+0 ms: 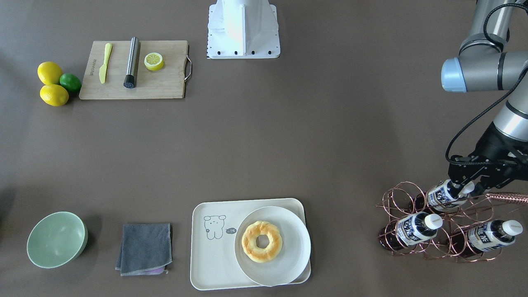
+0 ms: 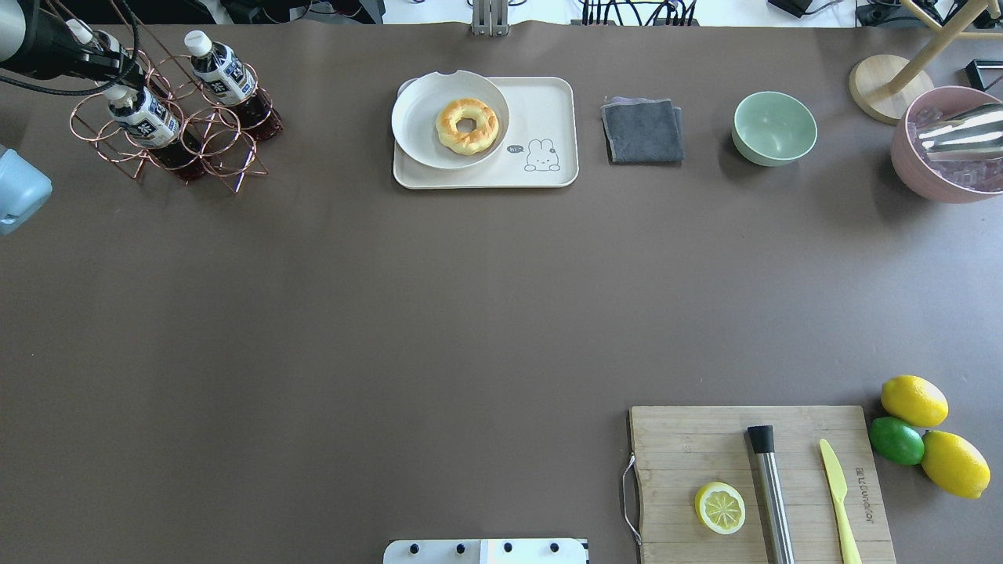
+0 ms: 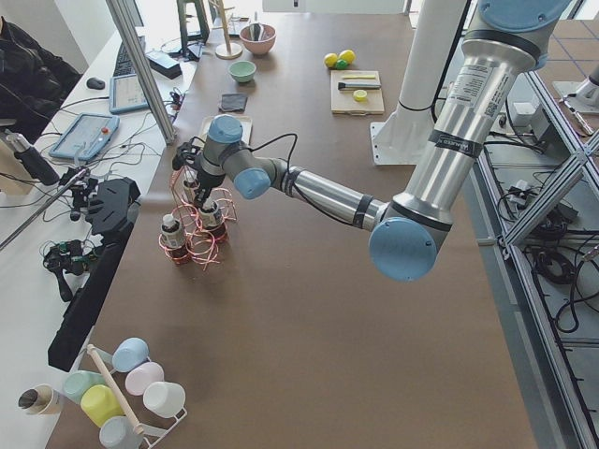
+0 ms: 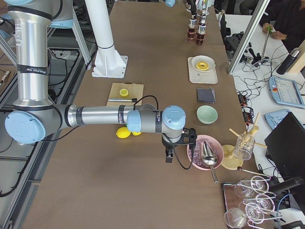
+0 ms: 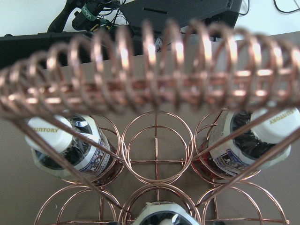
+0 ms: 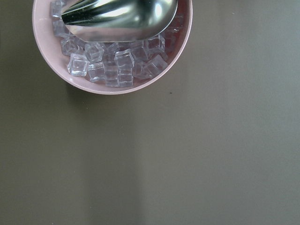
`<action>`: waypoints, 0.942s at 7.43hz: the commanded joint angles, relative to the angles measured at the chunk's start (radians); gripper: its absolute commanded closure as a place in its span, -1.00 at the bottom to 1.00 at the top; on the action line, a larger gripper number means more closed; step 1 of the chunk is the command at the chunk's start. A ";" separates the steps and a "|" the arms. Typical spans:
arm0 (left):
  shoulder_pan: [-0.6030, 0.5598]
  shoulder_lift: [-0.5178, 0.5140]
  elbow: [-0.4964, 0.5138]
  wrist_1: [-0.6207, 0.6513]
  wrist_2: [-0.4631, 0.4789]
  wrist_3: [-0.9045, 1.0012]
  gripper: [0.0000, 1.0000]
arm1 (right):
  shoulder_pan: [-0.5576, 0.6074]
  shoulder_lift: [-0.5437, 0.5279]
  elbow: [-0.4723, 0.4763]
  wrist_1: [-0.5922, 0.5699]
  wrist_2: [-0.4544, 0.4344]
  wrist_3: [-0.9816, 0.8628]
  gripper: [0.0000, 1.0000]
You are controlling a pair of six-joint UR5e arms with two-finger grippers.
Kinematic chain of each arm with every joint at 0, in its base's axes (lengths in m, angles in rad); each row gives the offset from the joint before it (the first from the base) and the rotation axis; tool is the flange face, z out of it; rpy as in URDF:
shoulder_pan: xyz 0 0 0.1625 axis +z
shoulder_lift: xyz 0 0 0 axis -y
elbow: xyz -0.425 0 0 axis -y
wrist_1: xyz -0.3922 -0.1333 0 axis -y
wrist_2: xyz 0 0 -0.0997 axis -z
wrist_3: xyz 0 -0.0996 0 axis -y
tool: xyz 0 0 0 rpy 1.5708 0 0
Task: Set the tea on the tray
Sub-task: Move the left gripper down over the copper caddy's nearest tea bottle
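Looking at it, nothing's done yet: the tea bottle (image 1: 443,196) lies in the top ring of the copper wire rack (image 1: 505,197), left gripper (image 1: 468,189) at its cap, can't tell if it's clamped. The bear tray (image 1: 214,264), well away from the rack, holds only a plate (image 1: 288,264) with a doughnut (image 1: 262,241).

We note bright, even overhead light, soft short shadows beside the green bowl (image 1: 57,239), glare on the steel scoop (image 6: 122,14) at top, the near copper coil (image 5: 150,70) blurred across the upper frame.
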State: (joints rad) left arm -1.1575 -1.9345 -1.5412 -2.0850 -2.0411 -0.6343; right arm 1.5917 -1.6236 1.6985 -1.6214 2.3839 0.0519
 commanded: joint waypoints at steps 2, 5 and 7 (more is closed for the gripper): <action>-0.005 0.020 -0.019 -0.001 -0.008 0.001 -0.04 | 0.001 -0.008 0.001 0.000 0.001 -0.001 -1.00; -0.005 0.048 -0.051 0.002 -0.007 0.001 0.07 | 0.001 -0.009 0.001 0.000 0.003 -0.001 -1.00; -0.004 0.037 -0.050 0.009 -0.007 -0.001 0.81 | 0.001 -0.009 0.000 0.000 0.001 -0.001 -1.00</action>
State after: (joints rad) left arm -1.1622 -1.8895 -1.5909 -2.0824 -2.0482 -0.6336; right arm 1.5923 -1.6325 1.7000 -1.6214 2.3868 0.0506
